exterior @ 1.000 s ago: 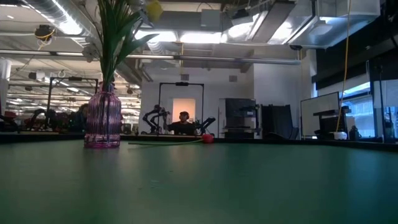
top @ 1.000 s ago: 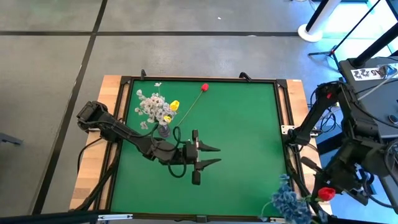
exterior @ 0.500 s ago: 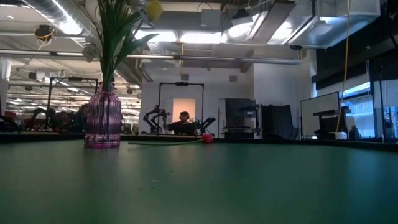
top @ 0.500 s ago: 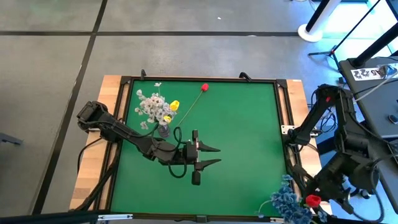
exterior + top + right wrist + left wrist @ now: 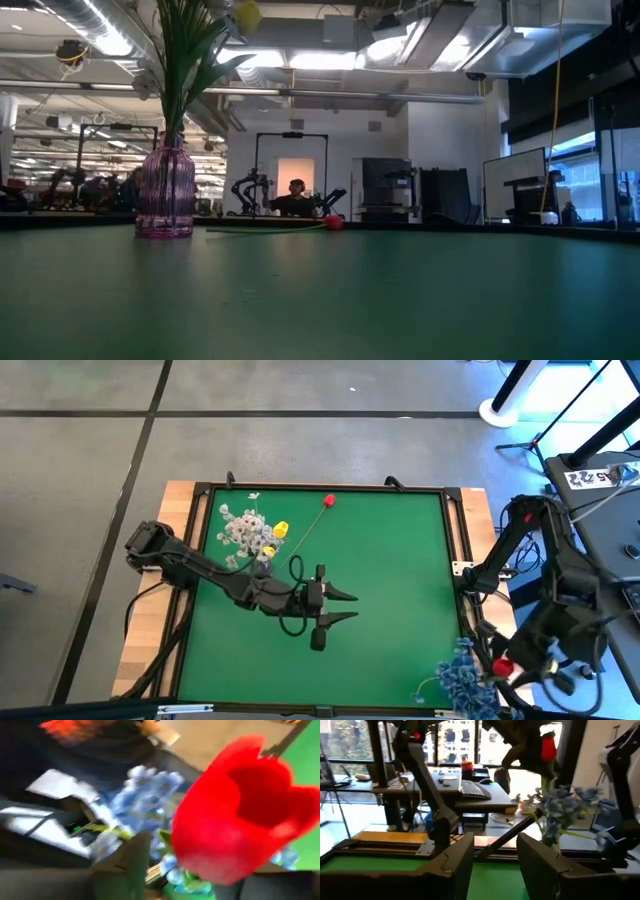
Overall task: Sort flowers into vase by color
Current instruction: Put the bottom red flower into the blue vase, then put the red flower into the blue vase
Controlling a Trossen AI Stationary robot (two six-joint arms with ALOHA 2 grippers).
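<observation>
Left tool [image 5: 343, 608]: fingers spread, empty, mid green counter [image 5: 400, 560]. Right tool [image 5: 510, 668]: off counter corner, grip unclear, red tulip [image 5: 235, 805] at fingers beside blue blossom spray [image 5: 462, 678].

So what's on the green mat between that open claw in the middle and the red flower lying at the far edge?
Nothing: in the high view the stretch from the left gripper to the red tulip is bare green mat. Its stem runs off toward the vase.
</observation>
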